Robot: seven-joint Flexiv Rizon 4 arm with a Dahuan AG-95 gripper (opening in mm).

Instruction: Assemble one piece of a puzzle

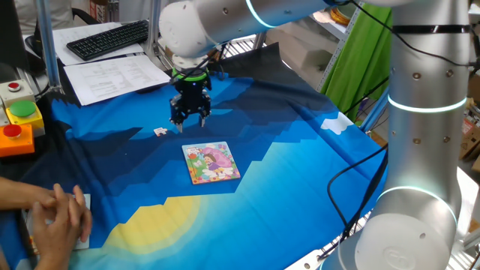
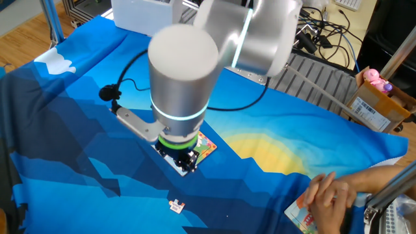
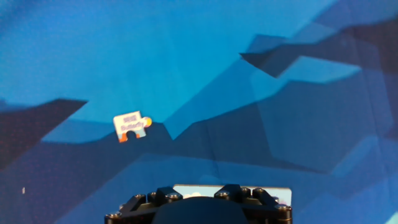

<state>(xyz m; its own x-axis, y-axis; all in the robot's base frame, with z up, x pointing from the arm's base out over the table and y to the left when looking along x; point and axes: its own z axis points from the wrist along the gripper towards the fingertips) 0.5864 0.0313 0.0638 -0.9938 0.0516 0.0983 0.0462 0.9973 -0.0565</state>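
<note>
I hang above the blue cloth, between the small piece and the puzzle, and I carry nothing.

My gripper [image 1: 190, 118] is over the cloth [image 1: 300, 165] and does not touch it; the fingers point down and look a little apart, with nothing between them, so I judge my jaws released, though the hand view does not show the tips. The piece [image 3: 131, 126] lies alone on the cloth, to the left of me in the first fixed view and well apart from the puzzle [image 1: 211, 163], which lies flat nearer the camera. I think the piece is set aside so that I can pick it freely. It is a thin flat card, pale with an orange knob. The puzzle is a stiff square with a pink and green picture. The cloth is soft, with folds.
</note>
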